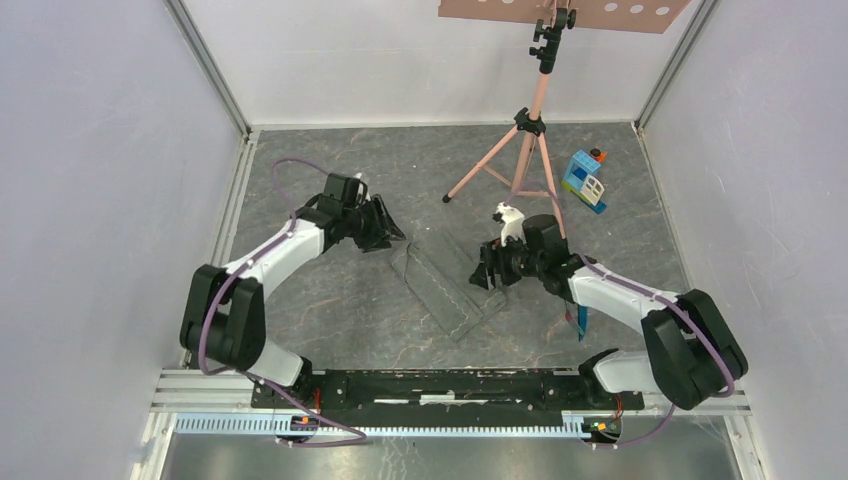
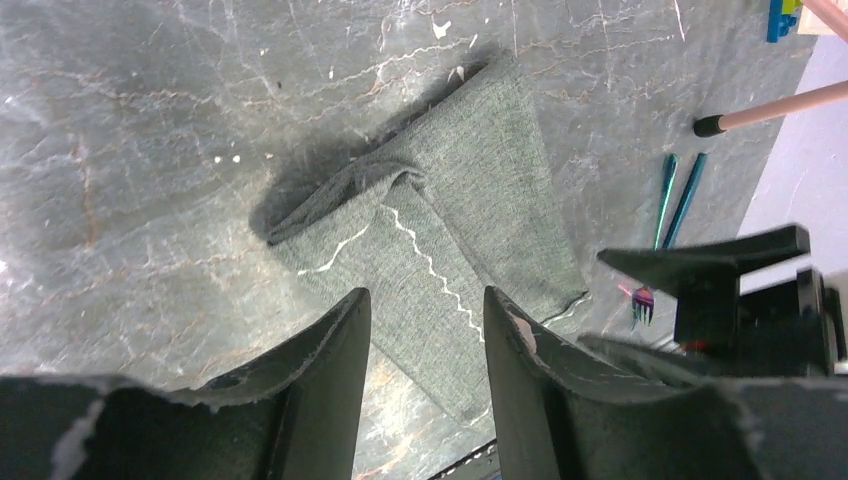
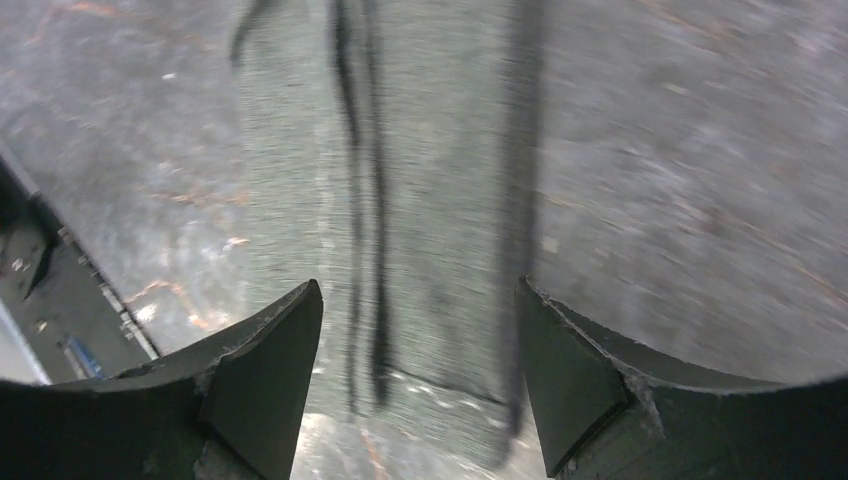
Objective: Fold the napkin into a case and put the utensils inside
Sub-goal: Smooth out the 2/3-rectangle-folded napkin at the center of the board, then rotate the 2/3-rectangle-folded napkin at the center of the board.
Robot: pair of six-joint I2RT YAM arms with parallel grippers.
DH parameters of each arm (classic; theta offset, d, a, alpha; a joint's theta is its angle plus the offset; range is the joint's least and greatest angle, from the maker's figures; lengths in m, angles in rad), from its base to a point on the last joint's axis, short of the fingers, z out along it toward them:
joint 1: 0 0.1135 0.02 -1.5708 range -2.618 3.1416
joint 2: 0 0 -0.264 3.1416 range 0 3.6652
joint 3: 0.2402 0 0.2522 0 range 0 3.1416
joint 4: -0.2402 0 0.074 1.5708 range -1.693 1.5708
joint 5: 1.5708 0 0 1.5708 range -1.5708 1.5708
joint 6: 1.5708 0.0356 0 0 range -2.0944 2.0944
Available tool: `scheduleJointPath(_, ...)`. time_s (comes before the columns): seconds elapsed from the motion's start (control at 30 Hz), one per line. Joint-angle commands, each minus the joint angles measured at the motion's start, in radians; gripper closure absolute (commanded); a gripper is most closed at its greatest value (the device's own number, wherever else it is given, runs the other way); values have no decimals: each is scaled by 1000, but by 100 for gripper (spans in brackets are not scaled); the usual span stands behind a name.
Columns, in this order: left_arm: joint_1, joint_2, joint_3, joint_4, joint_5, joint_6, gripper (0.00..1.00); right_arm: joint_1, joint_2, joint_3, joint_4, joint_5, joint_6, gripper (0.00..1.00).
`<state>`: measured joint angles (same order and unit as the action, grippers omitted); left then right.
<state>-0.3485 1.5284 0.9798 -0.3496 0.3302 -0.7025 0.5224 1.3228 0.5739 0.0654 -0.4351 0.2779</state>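
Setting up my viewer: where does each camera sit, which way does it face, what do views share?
Top external: above and behind the bases, looking down; shows both arms, left gripper, right gripper.
Left wrist: on the left arm, looking down past its fingers at the folded napkin, utensils beyond.
Right wrist: on the right arm, looking down between its fingers; blurred.
Shared: napkin in all three.

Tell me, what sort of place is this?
Probably a robot test booth in a lab: plain walls, a left arm and right arm bolted to a base rail, and a tripod.
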Motion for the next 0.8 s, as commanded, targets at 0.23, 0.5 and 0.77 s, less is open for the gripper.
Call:
scheduleJointPath(0.23,0,59,-186,153,46,-32,51,-119,99,-47,0,-12,-39,49)
scheduleJointPath(0.5,-13,231,-53,187,62,-21,56,-3,46,-245,268,-69,203,68)
scheduleJointPath(0.77,-64,19,-37,-27,-317,70,35,120,-97,-247,161,126,256,38)
